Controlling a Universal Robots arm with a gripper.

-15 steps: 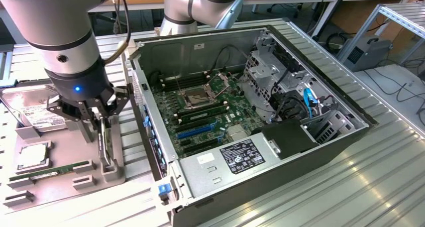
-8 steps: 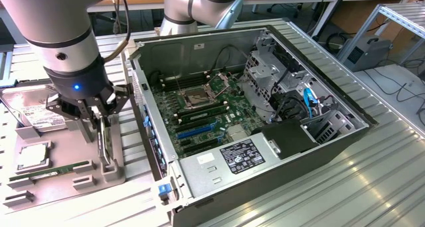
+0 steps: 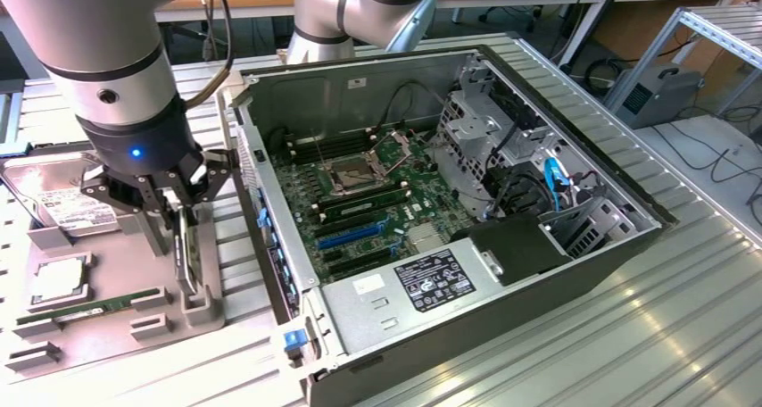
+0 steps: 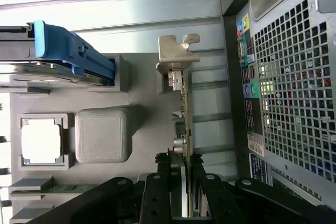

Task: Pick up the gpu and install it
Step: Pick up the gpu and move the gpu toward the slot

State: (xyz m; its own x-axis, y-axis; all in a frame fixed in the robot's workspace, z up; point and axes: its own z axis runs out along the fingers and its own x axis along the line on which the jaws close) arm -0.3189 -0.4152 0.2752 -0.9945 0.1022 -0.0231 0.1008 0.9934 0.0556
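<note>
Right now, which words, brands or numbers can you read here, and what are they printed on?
No text here reads clearly enough to quote.
Power supply label: print too small to read.
Hard drive label: blurred.
White sticker on the computer case inner wall: too small.
Sticker strip on the case's rear panel: blurred.

bright, even overhead light. glare streaks the ribbed worktop (image 3: 643,336) in the exterior view. in the wrist view the worktop and the gpu (image 4: 184,98) bracket wash pale, the square chip (image 4: 41,140) burns white, and the gripper (image 4: 181,157) lies dark in shadow.
</note>
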